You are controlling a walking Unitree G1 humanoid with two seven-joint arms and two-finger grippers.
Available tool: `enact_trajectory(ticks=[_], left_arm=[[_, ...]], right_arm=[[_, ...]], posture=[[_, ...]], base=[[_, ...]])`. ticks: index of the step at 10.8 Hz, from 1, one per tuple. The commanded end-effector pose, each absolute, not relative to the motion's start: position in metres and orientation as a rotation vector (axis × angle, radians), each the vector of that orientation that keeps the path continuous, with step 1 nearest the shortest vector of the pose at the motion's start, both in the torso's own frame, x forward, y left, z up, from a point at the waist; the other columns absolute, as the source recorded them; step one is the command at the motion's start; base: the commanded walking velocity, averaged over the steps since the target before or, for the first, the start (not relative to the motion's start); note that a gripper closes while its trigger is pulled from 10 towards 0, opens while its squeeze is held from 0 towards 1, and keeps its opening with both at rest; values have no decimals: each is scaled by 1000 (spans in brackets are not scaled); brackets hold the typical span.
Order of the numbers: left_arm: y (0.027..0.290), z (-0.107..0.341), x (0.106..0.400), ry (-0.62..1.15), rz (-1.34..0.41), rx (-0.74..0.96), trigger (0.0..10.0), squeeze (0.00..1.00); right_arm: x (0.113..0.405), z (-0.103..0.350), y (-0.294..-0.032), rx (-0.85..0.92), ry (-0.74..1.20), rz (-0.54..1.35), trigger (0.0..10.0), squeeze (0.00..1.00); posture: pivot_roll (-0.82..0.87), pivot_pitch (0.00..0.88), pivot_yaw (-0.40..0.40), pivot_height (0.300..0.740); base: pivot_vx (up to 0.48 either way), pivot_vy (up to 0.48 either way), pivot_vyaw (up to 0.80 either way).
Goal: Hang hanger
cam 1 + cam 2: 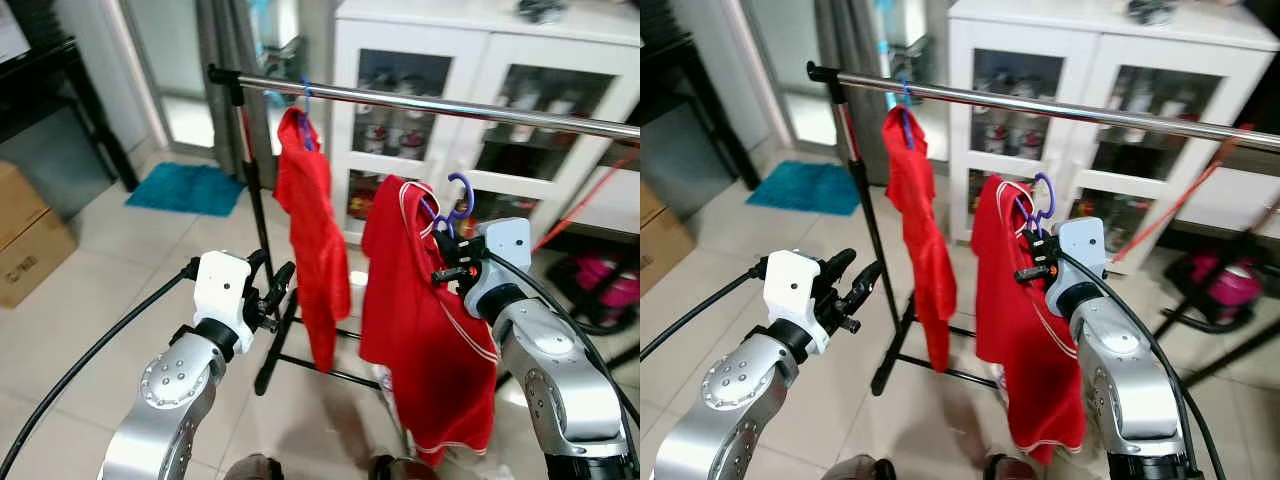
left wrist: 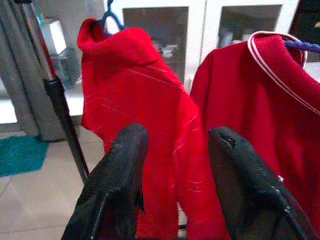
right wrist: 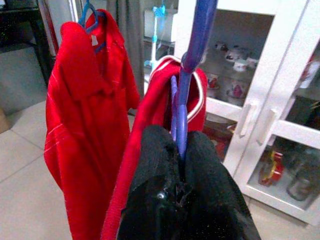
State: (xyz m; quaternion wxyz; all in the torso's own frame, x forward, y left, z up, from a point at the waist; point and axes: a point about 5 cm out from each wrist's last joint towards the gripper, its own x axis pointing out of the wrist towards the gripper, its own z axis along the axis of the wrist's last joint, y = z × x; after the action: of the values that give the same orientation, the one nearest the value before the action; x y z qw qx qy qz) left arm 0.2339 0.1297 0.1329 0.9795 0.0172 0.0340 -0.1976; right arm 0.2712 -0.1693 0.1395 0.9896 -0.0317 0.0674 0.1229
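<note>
A purple hanger (image 1: 456,207) carries a red shirt with white trim (image 1: 420,320). My right gripper (image 1: 447,256) is shut on the hanger's neck (image 3: 181,125) and holds it below the metal rail (image 1: 440,104). The hook is under the rail, not on it. Another red shirt (image 1: 310,240) hangs from the rail on a blue hanger (image 1: 304,100) near the rail's left end. My left gripper (image 1: 280,284) is open with nothing in it, low and left of that shirt, its fingers (image 2: 125,175) pointing at the two shirts.
The rack's black post (image 1: 252,200) and its base bars (image 1: 320,365) stand between my arms. A white glass-door cabinet (image 1: 500,110) is behind the rail. A teal mat (image 1: 190,188) and a cardboard box (image 1: 25,240) lie at left, a pink object (image 1: 600,275) at right.
</note>
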Motion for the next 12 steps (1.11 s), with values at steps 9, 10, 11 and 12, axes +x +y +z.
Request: enact_trajectory(ticks=[9, 10, 11, 12], left_arm=[[120, 135, 263, 77, -455, 70, 10000, 1000], [117, 140, 278, 64, -446, 41, 10000, 1000], [111, 145, 291, 61, -451, 39, 10000, 1000], [101, 152, 295, 43, -507, 2, 10000, 1000]], right_arm=[[281, 173, -128, -84, 2, 531, 0, 0], [280, 179, -122, -89, -28, 574, 0, 0], [279, 182, -116, -96, -45, 622, 0, 0], [278, 184, -112, -107, -54, 644, 0, 0]], posture=[[-31, 37, 10, 740], [-29, 37, 7, 740], [-31, 34, 7, 740], [-37, 32, 11, 740]], base=[[-198, 0, 0], [0, 0, 0], [0, 0, 0], [0, 0, 0]])
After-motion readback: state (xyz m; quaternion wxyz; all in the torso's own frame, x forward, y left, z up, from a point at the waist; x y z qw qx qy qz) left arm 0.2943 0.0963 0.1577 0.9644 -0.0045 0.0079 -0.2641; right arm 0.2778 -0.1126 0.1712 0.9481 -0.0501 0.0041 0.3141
